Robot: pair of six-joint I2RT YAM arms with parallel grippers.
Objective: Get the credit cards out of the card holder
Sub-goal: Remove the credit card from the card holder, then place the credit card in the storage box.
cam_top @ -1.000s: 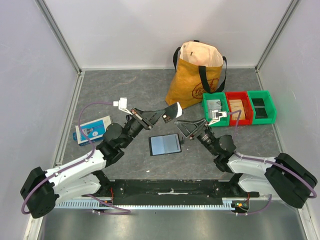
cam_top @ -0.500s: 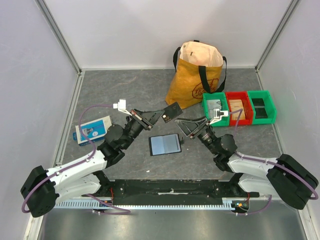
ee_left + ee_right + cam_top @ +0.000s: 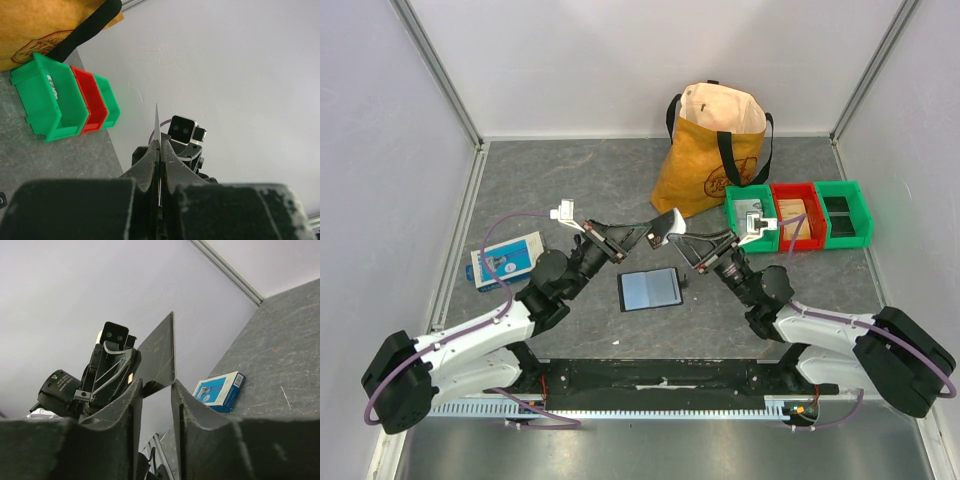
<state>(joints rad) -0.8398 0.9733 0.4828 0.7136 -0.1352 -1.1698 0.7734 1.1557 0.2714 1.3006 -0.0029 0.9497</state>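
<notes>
Two changes since a second ago: your right gripper (image 3: 688,245) is riding higher and closer to the black credit card, and its fingers (image 3: 186,410) are standing much narrower than they were, though still apart. Your left gripper (image 3: 648,232) is staying clamped on the card, holding it in the air above the bench (image 3: 570,180), in front of the tote bag (image 3: 710,150).

From the right wrist, the card's lower corner is sitting in the gap between the right fingers; whether either finger is touching it, you cannot tell. From the left wrist the card is showing only as a thin edge. Glare is washing out its face from above. On the bench just below, the blue-grey card (image 3: 649,289) holder with a dark rim is lying flat; its details are too small to make out.
</notes>
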